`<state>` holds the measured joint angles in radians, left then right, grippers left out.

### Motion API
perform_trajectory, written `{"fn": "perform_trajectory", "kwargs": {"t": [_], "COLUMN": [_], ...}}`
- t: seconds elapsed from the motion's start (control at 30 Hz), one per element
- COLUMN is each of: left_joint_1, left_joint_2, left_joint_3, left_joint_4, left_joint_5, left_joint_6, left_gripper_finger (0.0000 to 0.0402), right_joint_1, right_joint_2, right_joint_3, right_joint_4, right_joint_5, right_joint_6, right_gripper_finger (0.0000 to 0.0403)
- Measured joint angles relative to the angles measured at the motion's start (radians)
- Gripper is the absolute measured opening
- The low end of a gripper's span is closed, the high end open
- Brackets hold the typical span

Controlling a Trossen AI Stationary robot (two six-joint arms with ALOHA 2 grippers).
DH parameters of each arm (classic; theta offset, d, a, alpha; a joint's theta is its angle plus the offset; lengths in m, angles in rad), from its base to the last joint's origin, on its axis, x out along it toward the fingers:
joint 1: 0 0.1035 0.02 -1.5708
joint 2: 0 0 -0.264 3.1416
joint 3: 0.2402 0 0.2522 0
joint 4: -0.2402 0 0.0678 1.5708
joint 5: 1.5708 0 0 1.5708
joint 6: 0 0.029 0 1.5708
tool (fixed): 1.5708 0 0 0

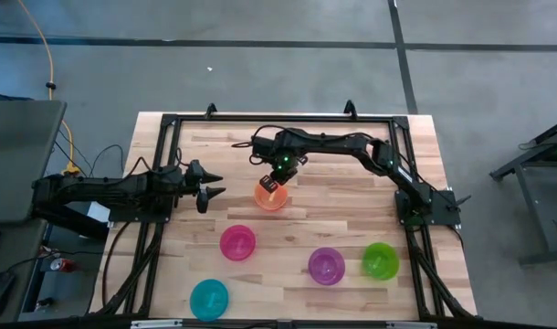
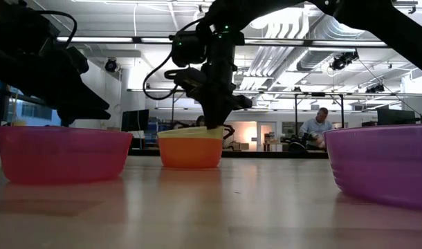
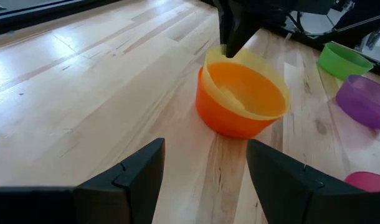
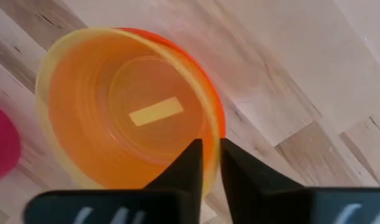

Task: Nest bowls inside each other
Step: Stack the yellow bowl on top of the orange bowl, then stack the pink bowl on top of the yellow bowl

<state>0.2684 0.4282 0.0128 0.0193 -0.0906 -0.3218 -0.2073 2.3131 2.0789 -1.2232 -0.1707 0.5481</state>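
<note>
The yellow bowl (image 3: 240, 87) sits a little tilted inside the orange bowl (image 1: 271, 196), which stands on the table's middle. My right gripper (image 4: 212, 158) reaches down from above onto the nested pair's far rim and is shut on the yellow bowl. My left gripper (image 1: 215, 183) waits open to the left of the pair, touching nothing. The pink bowl (image 1: 237, 243), purple bowl (image 1: 326, 266), green bowl (image 1: 381, 260) and cyan-blue bowl (image 1: 209, 299) each stand apart on the near half of the table. My right gripper pinches the yellow bowl's rim (image 4: 210, 146) on the bowl's far side, one finger (image 4: 190, 165) inside the bowl and the other outside. The fingers point down from above. The yellow bowl rests in the orange bowl (image 4: 218, 118), its rim (image 2: 190, 131) showing above the orange one.
A black frame (image 1: 169, 123) runs around the table's edges. The wood between the orange bowl and the near row of bowls is bare. In the low view the pink bowl (image 2: 62, 152) and purple bowl (image 2: 387, 166) stand close. A person (image 2: 315, 128) sits far behind the table.
</note>
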Motion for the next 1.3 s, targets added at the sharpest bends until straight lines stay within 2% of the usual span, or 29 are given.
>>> {"fn": "perform_trajectory", "kwargs": {"t": [0.2,0.43,0.67,0.83,0.93,1.03,1.13,1.3], "left_joint_1": [0.000,0.000,-0.013,-0.043,-0.069,-0.109,-0.153,-0.219], "left_joint_2": [0.000,0.000,0.018,0.053,0.086,0.127,0.167,0.255], "left_joint_3": [0.000,0.000,0.000,0.017,0.043,0.081,0.134,0.245], "left_joint_4": [0.000,0.000,0.032,0.000,-0.083,-0.192,-0.233,-0.240], "left_joint_5": [0.000,0.029,0.352,0.463,0.519,0.528,0.514,0.399], "left_joint_6": [-0.016,-0.060,-0.187,-0.315,-0.382,-0.431,-0.468,-0.487], "left_gripper_finger": [0.0216,0.0216,0.0216,0.0216,0.0216,0.0216,0.0216,0.0216], "right_joint_1": [0.000,0.000,0.000,-0.004,-0.011,-0.028,-0.054,-0.093], "right_joint_2": [0.000,0.000,-0.055,-0.153,-0.219,-0.278,-0.331,-0.415], "right_joint_3": [0.000,0.000,0.000,0.000,0.000,0.000,0.000,0.000], "right_joint_4": [0.000,-0.024,-0.048,-0.001,0.026,0.035,0.042,0.045], "right_joint_5": [0.011,0.044,0.048,0.049,0.049,0.049,0.068,0.131], "right_joint_6": [0.005,-0.008,-0.155,-0.312,-0.397,-0.442,-0.454,-0.496], "right_gripper_finger": [0.0093,0.0099,0.0099,0.0099,0.0099,0.0099,0.0099,0.0099]}}
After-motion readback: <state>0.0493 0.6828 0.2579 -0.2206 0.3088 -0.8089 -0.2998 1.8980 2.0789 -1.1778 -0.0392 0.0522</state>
